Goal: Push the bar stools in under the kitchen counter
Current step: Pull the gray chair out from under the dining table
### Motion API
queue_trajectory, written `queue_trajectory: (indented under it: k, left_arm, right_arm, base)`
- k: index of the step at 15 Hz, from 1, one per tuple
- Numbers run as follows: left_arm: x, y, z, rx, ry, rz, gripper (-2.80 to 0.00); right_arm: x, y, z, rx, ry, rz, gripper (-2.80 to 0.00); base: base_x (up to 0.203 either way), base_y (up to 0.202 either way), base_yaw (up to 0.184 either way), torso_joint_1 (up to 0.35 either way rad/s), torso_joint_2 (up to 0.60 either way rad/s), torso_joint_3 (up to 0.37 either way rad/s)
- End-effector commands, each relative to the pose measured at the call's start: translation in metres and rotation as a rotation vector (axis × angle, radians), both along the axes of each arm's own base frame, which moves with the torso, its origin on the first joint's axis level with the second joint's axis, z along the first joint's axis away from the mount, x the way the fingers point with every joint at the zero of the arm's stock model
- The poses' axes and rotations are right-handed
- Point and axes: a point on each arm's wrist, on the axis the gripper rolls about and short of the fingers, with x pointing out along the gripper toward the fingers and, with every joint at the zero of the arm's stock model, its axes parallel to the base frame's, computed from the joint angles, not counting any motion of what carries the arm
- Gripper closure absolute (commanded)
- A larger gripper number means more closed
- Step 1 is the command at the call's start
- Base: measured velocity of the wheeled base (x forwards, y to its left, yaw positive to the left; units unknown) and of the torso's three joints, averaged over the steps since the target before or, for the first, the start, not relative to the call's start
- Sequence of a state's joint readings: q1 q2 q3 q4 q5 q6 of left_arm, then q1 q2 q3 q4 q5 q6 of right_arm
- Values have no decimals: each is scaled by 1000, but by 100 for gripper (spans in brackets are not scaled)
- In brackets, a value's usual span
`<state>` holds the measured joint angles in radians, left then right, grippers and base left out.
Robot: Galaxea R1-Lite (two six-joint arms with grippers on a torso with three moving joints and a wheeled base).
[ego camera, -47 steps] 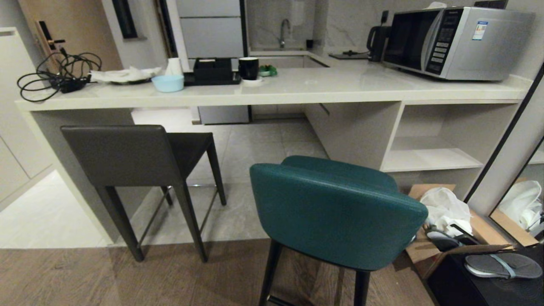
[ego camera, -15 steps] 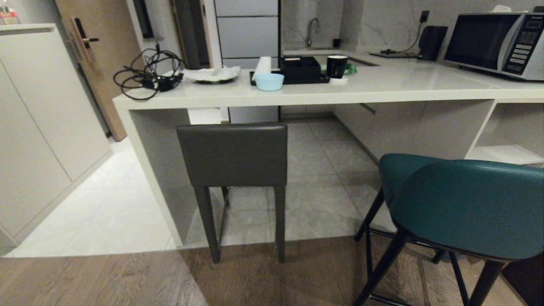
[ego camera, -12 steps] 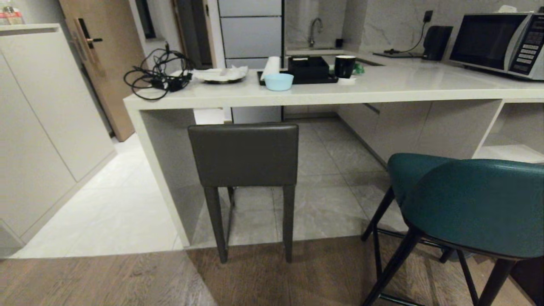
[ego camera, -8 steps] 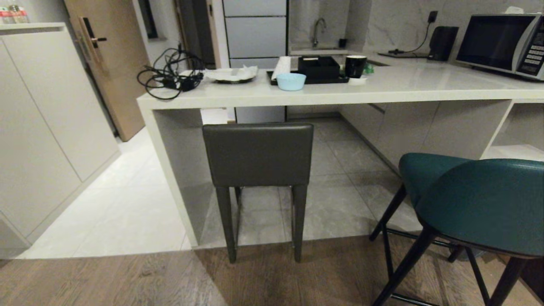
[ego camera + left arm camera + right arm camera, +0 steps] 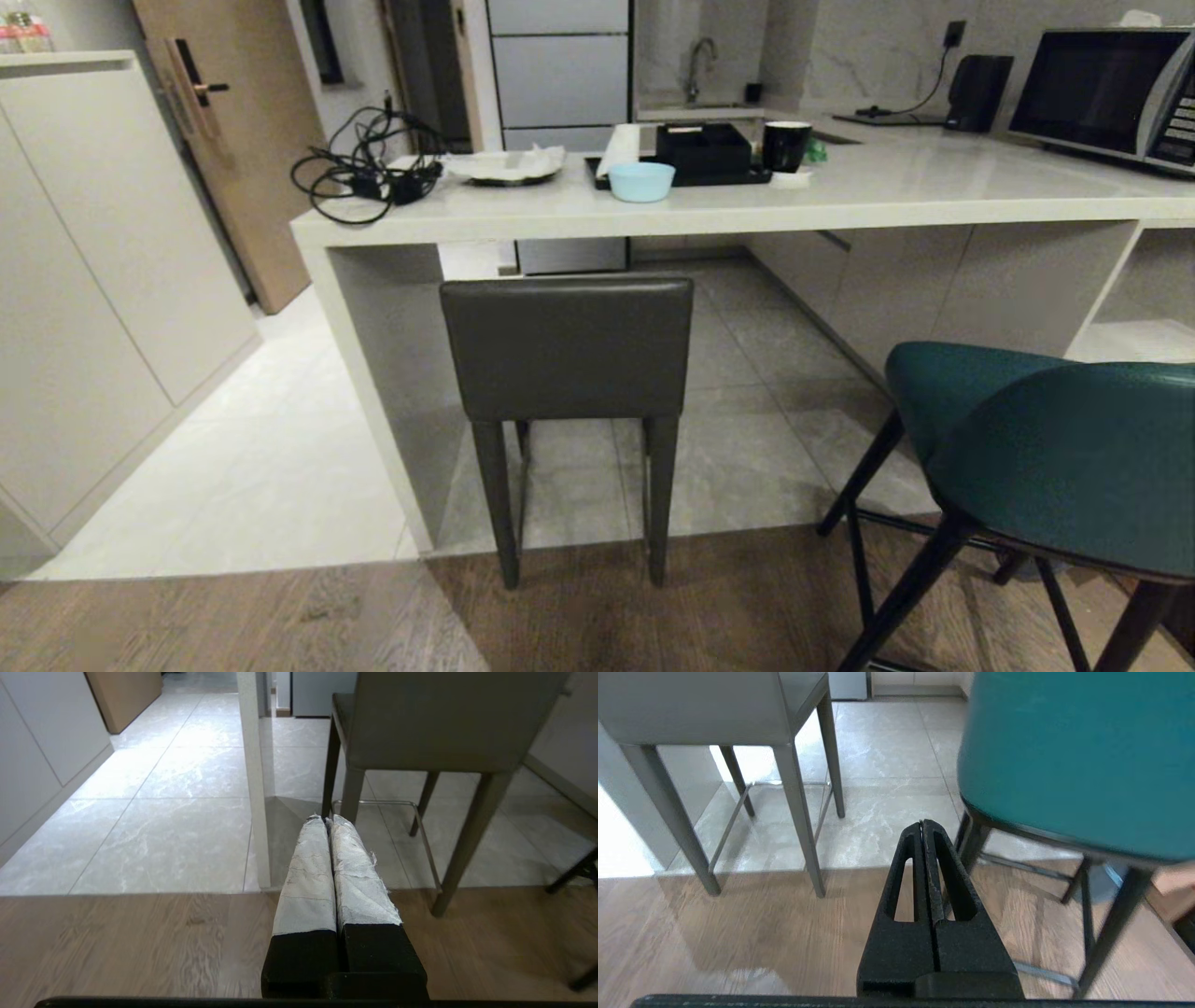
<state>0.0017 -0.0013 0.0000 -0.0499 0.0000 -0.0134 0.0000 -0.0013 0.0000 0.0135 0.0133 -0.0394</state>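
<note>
Left gripper (image 5: 327,820): low above the wood floor (image 5: 233,621), pointing forward toward the stools, white-wrapped fingers (image 5: 308,877) pressed flat together, holding nothing. Right gripper (image 5: 923,823): same low forward pose, black fingers closed tip to tip, empty, aimed between the two stools. Neither arm appears in the head view. Teal stool (image 5: 1064,457): nearest, at right, on thin black legs over the wood floor, curved backrest toward the robot, seat facing the counter, standing well out from it. Grey-brown stool (image 5: 568,350): farther, near centre, square backrest squarely toward the robot, seat pointing in under the slab, rear legs at the seam of wood and tile, front legs on the tile (image 5: 728,448), just beside the counter's left side panel. Kitchen counter (image 5: 896,201): long axis running left to right across the view, bearing a cable bundle (image 5: 359,173), pale blue bowl (image 5: 640,181), black tray (image 5: 705,154), black mug (image 5: 786,146), kettle (image 5: 977,91) and microwave (image 5: 1102,93).
</note>
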Motion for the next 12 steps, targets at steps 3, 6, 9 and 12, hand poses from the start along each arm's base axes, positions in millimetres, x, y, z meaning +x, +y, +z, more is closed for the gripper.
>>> queue_trajectory:
  k: [3, 6, 9, 12]
  left_arm:
    - [1, 0, -5, 0, 17, 0, 0]
    - [1, 0, -5, 0, 17, 0, 0]
    - [1, 0, -5, 0, 17, 0, 0]
    - [1, 0, -5, 0, 17, 0, 0]
  right_arm:
    - [0, 0, 0, -1, 3, 1, 0]
    - [0, 0, 0, -1, 2, 0, 0]
    - [0, 0, 0, -1, 3, 0, 0]
    - [0, 0, 0, -1, 2, 1, 0]
  base:
    - [198, 0, 3, 2, 5, 1]
    - [191, 0, 1, 3, 0, 0]
    - [194, 0, 0, 0, -1, 2]
    - [191, 0, 2, 2, 3, 3]
